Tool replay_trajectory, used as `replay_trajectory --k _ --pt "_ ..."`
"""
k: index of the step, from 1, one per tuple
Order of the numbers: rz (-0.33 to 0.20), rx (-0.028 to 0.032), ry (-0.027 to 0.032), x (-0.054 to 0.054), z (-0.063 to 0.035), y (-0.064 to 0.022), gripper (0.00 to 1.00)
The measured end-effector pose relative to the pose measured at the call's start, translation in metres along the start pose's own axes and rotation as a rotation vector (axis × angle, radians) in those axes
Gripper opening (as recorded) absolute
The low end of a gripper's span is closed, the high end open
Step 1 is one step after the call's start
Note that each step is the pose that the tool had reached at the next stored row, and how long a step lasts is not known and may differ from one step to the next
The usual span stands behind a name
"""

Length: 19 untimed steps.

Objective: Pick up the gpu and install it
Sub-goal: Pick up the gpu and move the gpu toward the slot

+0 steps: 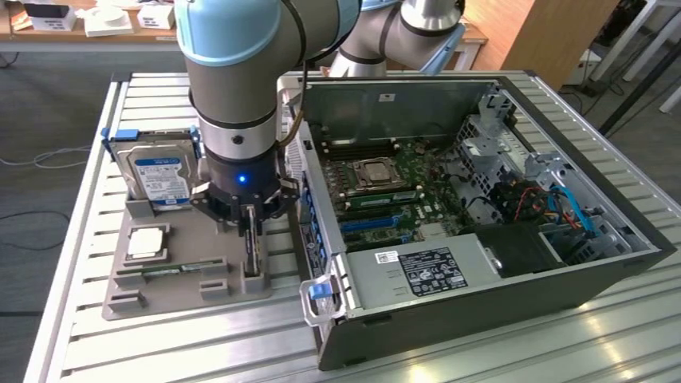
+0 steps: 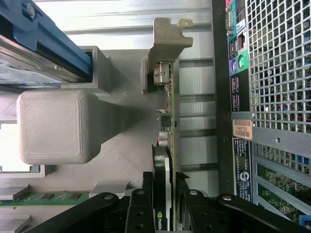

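gpu (image 1: 251, 254), one, upright in tray (image 1: 175, 302), one hand (image 1: 248, 222) clasping it

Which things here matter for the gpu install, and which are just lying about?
In the job:
gpu, upright in its slot
claw, closed on it
PC case, side open

Lying about:
hard drive
processor chip
memory stick
gray tray holding the parts
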<state>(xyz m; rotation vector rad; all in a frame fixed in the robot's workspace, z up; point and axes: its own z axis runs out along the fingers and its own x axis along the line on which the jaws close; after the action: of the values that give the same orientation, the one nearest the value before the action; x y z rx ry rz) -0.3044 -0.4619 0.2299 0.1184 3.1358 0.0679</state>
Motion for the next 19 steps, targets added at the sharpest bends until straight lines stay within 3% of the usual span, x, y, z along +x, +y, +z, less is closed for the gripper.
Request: replay_trajectory --k 1,19 --pt "0.000 0.0001 -0.0002 0.0000 0.0000 0.0000 0.27" --pt "0.000 -0.0002 -0.0005 -0.0001 -0.0003 0.0001 0.27"
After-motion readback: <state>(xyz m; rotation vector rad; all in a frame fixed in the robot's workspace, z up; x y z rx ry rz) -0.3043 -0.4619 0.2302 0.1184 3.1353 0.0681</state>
